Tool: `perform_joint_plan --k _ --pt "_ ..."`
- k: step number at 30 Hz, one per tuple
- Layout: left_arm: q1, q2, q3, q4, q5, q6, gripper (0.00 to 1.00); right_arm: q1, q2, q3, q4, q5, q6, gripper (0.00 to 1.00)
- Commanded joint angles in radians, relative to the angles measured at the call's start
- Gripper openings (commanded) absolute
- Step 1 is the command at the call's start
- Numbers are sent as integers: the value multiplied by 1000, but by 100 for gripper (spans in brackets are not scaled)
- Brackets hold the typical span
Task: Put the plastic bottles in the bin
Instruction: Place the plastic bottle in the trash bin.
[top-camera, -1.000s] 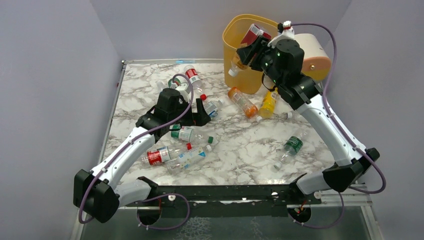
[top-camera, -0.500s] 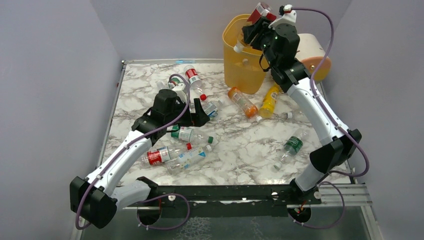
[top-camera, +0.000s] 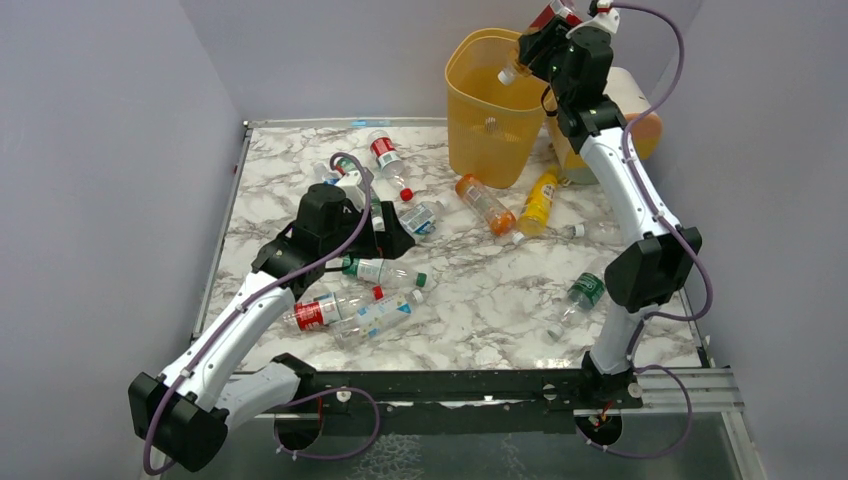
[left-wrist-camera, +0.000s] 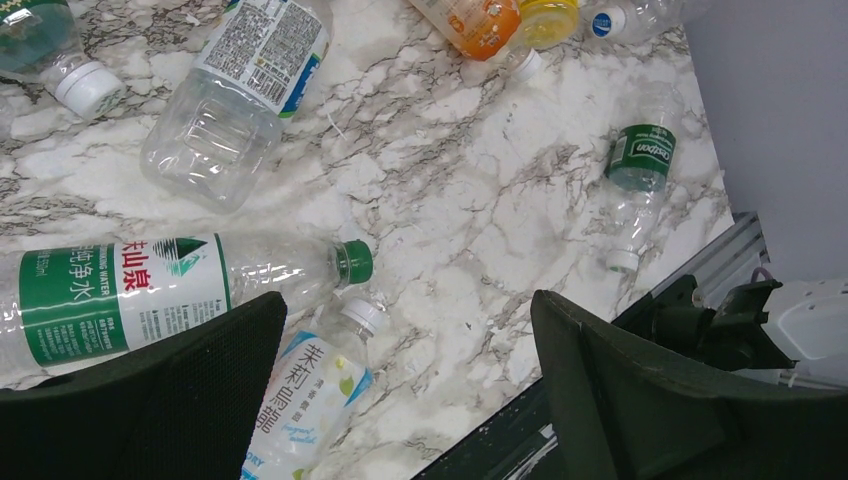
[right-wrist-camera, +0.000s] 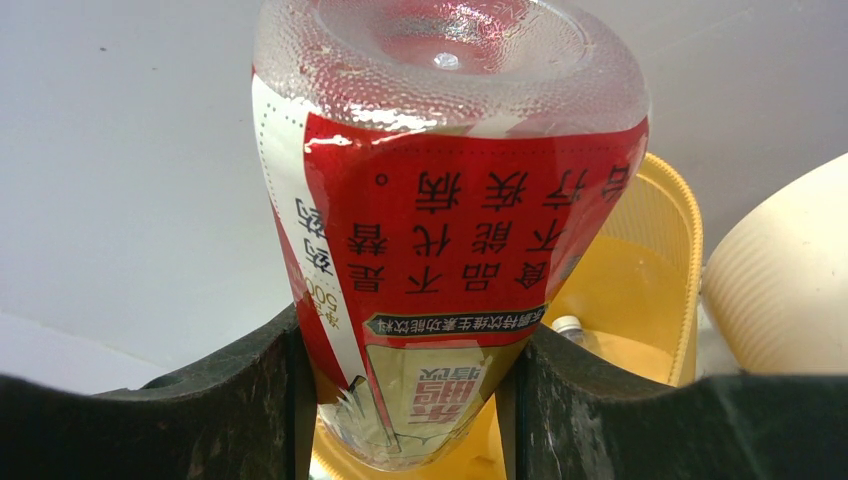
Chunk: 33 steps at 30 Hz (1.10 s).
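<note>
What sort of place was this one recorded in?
Probably a lab test cell, not a home: a marble-patterned tabletop boxed in by plain lilac-grey walls, two white robot arms bolted to a black metal rail, and small plastic bottles scattered near a translucent yellow-orange bin.

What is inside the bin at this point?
One white bottle cap shows inside the bin. The red-label bottle in the right gripper, neck toward the opening, covers most of the interior, so the count cannot be told.
</note>
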Motion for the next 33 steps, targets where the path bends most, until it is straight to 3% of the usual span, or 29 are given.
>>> perform_joint_plan --k 1,6,10,13,24,33 --pt "-5 -22 -12 -16 -18 -5 99 -14 48 66 -15 -61 21 50" --pt "-5 -27 -16 -19 -18 -5 99 -16 79 81 -41 -78 21 56" --pt "-5 -28 -17 -19 -14 -5 99 -16 108 118 -87 -94 21 76" --pt "-5 -33 -17 -20 -16 -6 99 -16 107 123 -97 -111 19 85" --pt "-6 -32 -9 -22 -17 -7 99 -16 1 78 -144 -162 -30 90" --pt "-5 5 5 -16 -18 0 99 -16 -228 -191 -156 -215 -45 90"
